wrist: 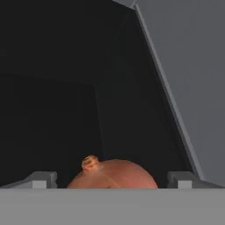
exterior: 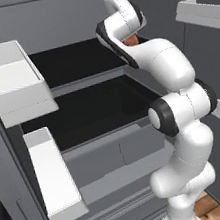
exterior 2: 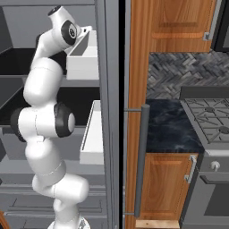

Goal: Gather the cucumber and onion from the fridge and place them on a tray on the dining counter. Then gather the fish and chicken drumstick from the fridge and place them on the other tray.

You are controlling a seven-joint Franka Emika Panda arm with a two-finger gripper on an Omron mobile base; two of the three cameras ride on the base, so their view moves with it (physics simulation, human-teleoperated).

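Showed the onion (wrist: 113, 175) low in the hand view, a reddish-orange ball with a small stem nub pointing up and slightly left in that view; round, so no clear long axis. Sat between the two grey fingertips (wrist: 40, 179), one at each side, with gaps left on both sides. Gripper (wrist: 112, 180) spread wide, released, clasping nothing. Behind the onion, dark fridge interior, with a grey inner wall slanting down the right.

From the left base view, showed the fridge (exterior: 103, 148) open, with black shelves stacked one above another and white door bins (exterior: 19, 84) on the left door, their contents not visible. White arm reaching up and into the upper shelf; a sliver of the onion's orange peeking out beside the wrist on that shelf.

From the right base view, showed the arm at left, further white door bins, a long vertical bar handle (exterior 2: 142, 161), and wooden cupboards with a stove at right.
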